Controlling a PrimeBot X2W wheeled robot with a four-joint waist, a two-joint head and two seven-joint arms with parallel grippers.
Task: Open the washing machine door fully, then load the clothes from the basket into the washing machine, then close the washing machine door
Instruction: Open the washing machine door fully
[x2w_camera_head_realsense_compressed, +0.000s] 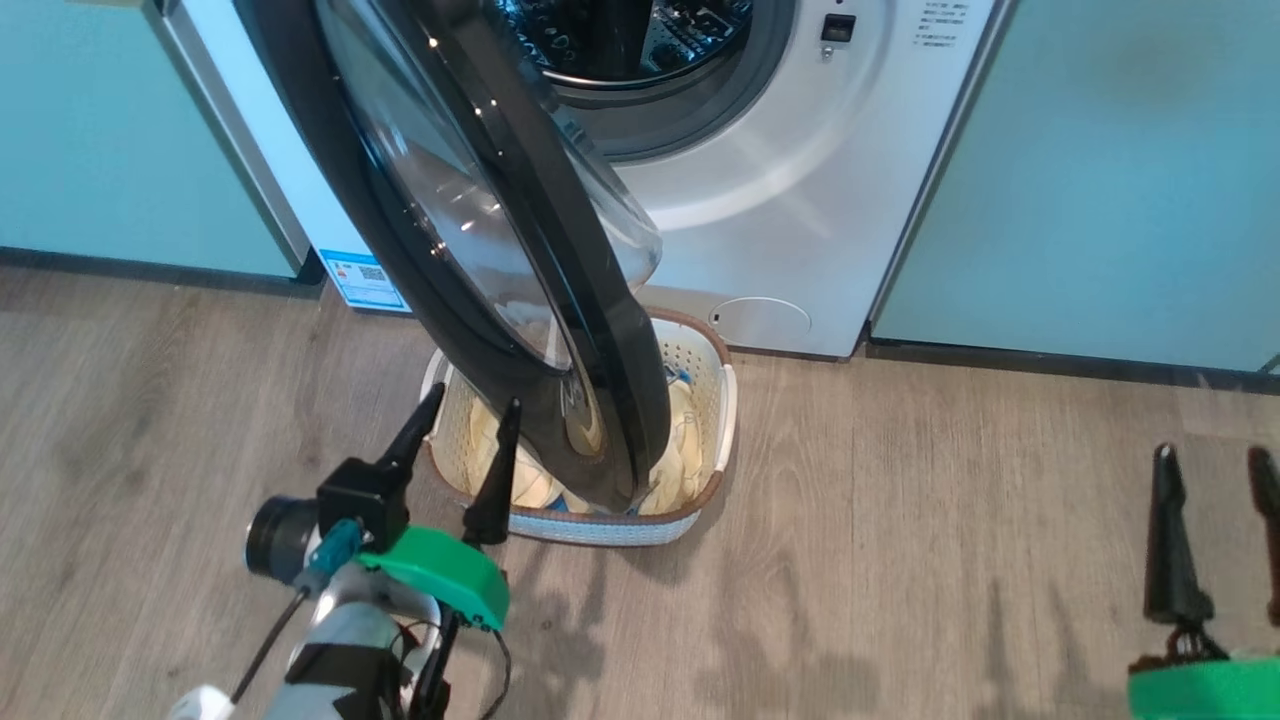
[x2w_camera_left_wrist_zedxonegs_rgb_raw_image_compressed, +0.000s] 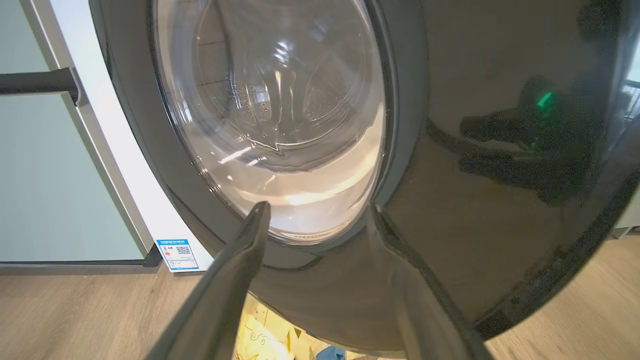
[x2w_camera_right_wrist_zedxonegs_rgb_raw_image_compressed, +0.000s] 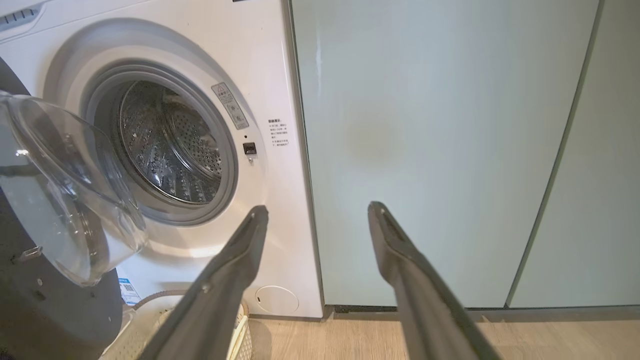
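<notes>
**Washing machine door half swung, basket shadowed beneath it**

Washing machine door (x2w_camera_head_realsense_compressed: 600, 340) is seen standing roughly edge-on to the head camera, swung out from the washing machine (x2w_camera_head_realsense_compressed: 800, 150) but not laid back fully. Its lower rim hangs directly above the basket (x2w_camera_head_realsense_compressed: 600, 527), so the clothes (x2w_camera_head_realsense_compressed: 690, 440) are partly covered. The opening step is judged to be in hand, with loading not yet begun.

The left gripper (x2w_camera_head_realsense_compressed: 473, 398) is held with fingers spread wide and empty, just beside the door's glossy outer face near its lower rim. Contact cannot be confirmed from the wrist view. The right gripper (x2w_camera_head_realsense_compressed: 1212, 452) is likewise spread and empty, well apart over the floor (x2w_camera_head_realsense_compressed: 950, 500).

A further outward swing toward the robot's left is called for, probably driven from the inner side or the free edge. Open floor is available on both sides. The low door rim and the basket's brown edge are to be kept apart.
</notes>
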